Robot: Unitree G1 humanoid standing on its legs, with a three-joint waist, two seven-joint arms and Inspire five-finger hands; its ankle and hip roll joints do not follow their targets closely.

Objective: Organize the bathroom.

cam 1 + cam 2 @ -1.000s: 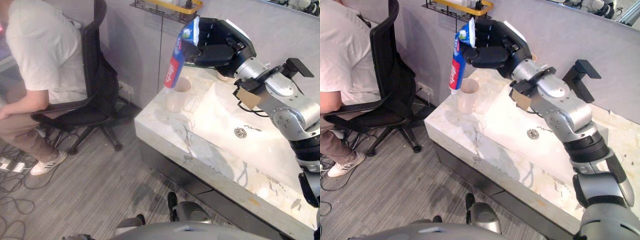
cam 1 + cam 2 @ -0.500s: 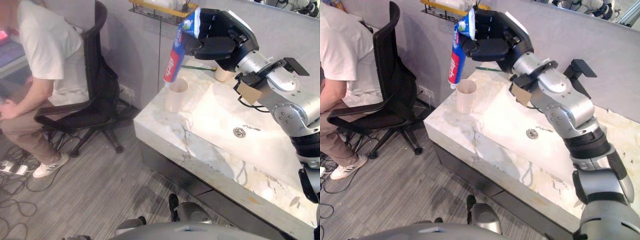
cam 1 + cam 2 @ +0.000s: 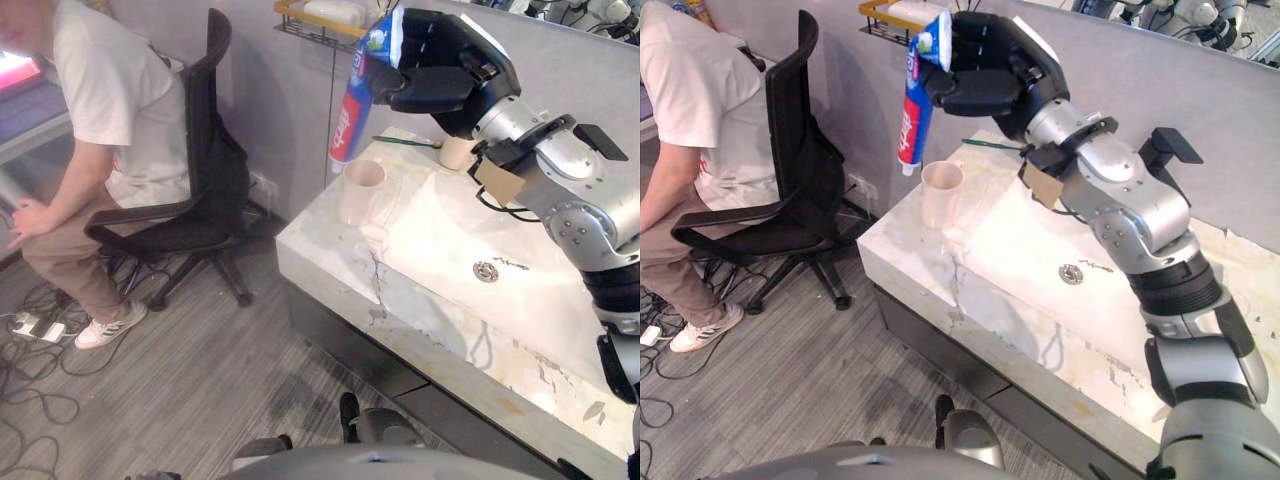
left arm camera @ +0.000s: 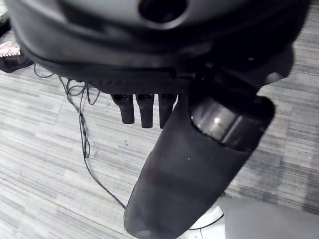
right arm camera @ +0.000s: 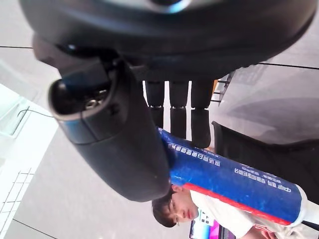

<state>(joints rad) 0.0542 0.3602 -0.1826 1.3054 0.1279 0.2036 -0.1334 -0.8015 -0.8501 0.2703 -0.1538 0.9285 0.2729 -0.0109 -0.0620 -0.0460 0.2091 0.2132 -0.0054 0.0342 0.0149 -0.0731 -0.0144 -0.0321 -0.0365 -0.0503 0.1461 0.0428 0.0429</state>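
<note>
Toothpaste tube [image 3: 349, 105] hangs cap-down at the upper middle of the frame, the right hand [image 3: 438, 68] clamped round its top end with fingers and thumb curled on it. Its cap sits just above the pale cup [image 3: 360, 191], apart from the rim. That cup stands near the left edge of the marble counter [image 3: 330, 255], beside the sink basin [image 3: 470, 250]. Left of the counter, open floor reaches to a person [image 3: 100, 130] on a black chair [image 3: 205, 170]. The left hand [image 4: 144, 107] appears relaxed over the floor, fingers straight, though its view is poor.

Toothpaste tube [image 5: 234, 181] between fingers [image 5: 200, 124]
</note>
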